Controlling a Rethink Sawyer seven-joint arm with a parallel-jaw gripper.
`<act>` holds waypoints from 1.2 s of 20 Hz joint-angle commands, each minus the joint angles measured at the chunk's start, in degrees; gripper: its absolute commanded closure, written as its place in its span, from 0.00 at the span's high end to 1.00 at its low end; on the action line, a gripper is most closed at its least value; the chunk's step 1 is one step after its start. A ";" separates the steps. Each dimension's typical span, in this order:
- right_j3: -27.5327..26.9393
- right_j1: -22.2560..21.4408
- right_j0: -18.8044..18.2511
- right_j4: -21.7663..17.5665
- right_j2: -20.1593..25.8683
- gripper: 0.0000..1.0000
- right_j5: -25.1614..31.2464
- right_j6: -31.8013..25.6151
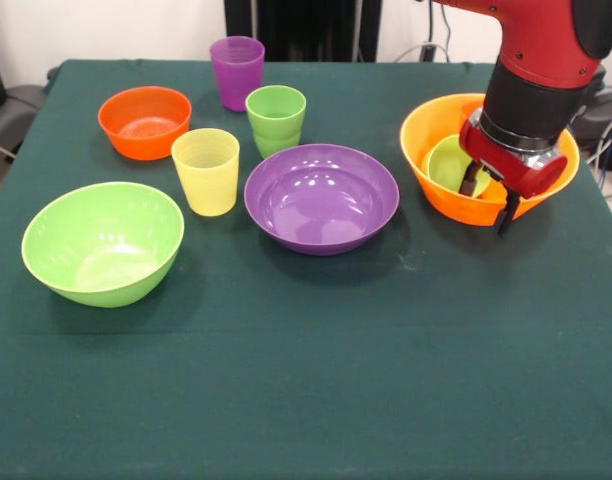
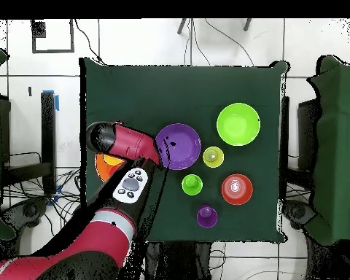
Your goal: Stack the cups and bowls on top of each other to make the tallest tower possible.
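The large yellow-orange bowl [image 1: 436, 190] stands at the right and holds a lime green cup [image 1: 448, 165]. My gripper [image 1: 489, 196] hangs over the bowl's near rim. Its fingers [image 1: 508, 212] are apart, one inside the bowl by the cup and one outside the wall. The wide purple bowl [image 1: 321, 197] is in the middle and the deep lime green bowl [image 1: 103, 242] at the near left. The small orange bowl [image 1: 144, 121] is at the far left. A pale yellow cup [image 1: 206, 170], a green cup [image 1: 276, 118] and a purple cup [image 1: 237, 70] stand upright. No orange cups show.
The dark green table [image 1: 306, 380] has its edge just right of the yellow-orange bowl. In the overhead view my arm [image 2: 127, 182] covers most of that bowl [image 2: 101, 166], and the purple bowl [image 2: 179, 146] lies right beside it.
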 commanded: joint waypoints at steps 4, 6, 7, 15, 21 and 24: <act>-2.76 4.68 -0.95 0.06 6.04 1.00 -1.62 8.39; -2.69 4.63 -1.12 0.01 6.27 0.00 -1.70 8.11; -2.69 4.63 -1.15 -0.03 6.29 0.00 -1.75 8.02; -2.84 4.24 -0.90 -0.28 5.50 0.00 -0.71 8.23; -2.78 3.34 -0.65 -0.50 5.03 0.00 0.67 8.29; -3.32 2.98 -0.63 -0.80 4.44 0.00 1.82 8.22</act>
